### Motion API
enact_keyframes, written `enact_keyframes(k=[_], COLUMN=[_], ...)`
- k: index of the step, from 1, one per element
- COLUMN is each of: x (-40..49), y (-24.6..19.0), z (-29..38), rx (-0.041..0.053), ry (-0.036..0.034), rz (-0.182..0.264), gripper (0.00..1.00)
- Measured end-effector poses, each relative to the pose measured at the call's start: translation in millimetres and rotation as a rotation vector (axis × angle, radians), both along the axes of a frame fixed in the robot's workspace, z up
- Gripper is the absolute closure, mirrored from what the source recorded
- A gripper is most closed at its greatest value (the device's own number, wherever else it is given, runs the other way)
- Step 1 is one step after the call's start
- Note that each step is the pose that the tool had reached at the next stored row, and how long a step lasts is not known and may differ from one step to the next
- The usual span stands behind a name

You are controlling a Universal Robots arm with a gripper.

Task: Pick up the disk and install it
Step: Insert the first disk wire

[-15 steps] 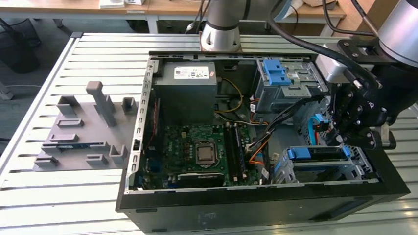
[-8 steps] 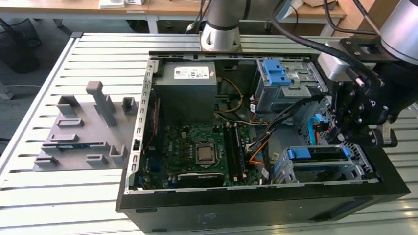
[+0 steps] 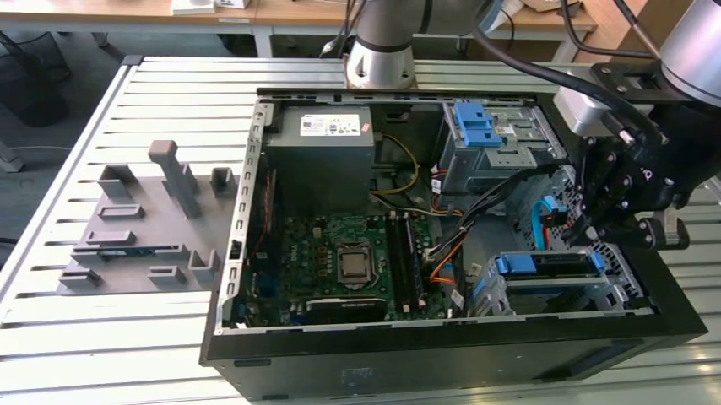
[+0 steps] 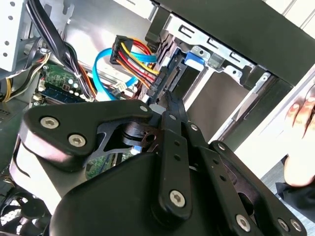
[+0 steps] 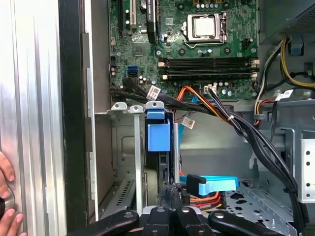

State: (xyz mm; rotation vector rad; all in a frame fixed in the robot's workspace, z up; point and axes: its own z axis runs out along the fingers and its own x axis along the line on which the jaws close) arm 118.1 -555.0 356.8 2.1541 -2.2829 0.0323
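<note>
Inside the open black computer tower case [image 3: 451, 364], lying on the slatted aluminium counter [image 3: 135, 337]:

- Item 1, the disk [image 5: 158, 136]: flat drive with a blue plastic carrier tab. It stands edge-on in the slot of the grey metal drive cage [image 5: 123, 147], beside the case's black wall. How deep it sits cannot be told.
- Item 2, black linked pincer [image 5: 171, 201]: it is at the disk's near end, in line with the slot. It is shut and does not clasp the disk; whether it bears on it cannot be told.
- Item 3, light blue flat data cable with plug [image 5: 209, 184]: it lies just beside the pincer, over a bunch of red and yellow wires.
- Item 4, black and orange cable bundle [image 5: 231, 120]: it crosses between the green motherboard [image 5: 197, 44] and the cage mouth.
- Item 5, a person's hand [image 5: 6, 196]: it rests on the counter just outside the case wall.

Hazards, as judged:
- A disk slightly askew to the cage rails would bind, and the carrier tab or rails could crack under pressure.
- The blue cable plug or loose wires could catch on the pincer links and be dragged or pinched against the cage.
- The cable bundle could foul the slot mouth.
- The hand is near the arm's working space, so any sideways travel risks contact.
</note>
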Motion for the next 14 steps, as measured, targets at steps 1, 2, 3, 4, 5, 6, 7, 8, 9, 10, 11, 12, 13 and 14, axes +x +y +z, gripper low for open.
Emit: enact_keyframes(k=[1, 2, 3, 4, 5, 6, 7, 8, 9, 10, 11, 12, 13, 14], x=[0.5, 0.9, 1.2, 1.5, 1.7, 2.0, 2.3, 2.6, 2.7, 2.7, 2.8, 2.9, 3.2, 3.3], y=[0.6, 1.1, 1.7, 2.2, 2.8, 3.3, 3.8, 4.1, 4.1, 4.1, 4.2, 4.2, 4.3, 4.7], z=[0.0, 0.0, 0.0, 0.0, 0.0, 0.0, 0.0, 0.0, 0.0, 0.0, -0.1, -0.1, 0.0, 0.1], rx=[-0.0001, 0.0000, 0.0001, 0.0001, 0.0000, 0.0001, 0.0000, 0.0001, 0.0000, 0.0000, 0.0001, 0.0001, -0.0001, 0.0000], ry=[0.0000, 0.0000, 0.0000, 0.0000, 0.0000, 0.0000, 0.0000, 0.0000, 0.0000, 0.0001, 0.0000, 0.0000, 0.0000, -0.0001], rz=[0.000, 0.000, 0.000, 0.000, 0.000, 0.000, 0.000, 0.001, 0.003, 0.010, 0.017, 0.022, 0.026, 0.027], gripper=[0.89, 0.89, 0.89, 0.89, 0.89, 0.89, 0.89, 0.89, 0.89, 0.89, 0.89, 0.89, 0.89, 0.89])
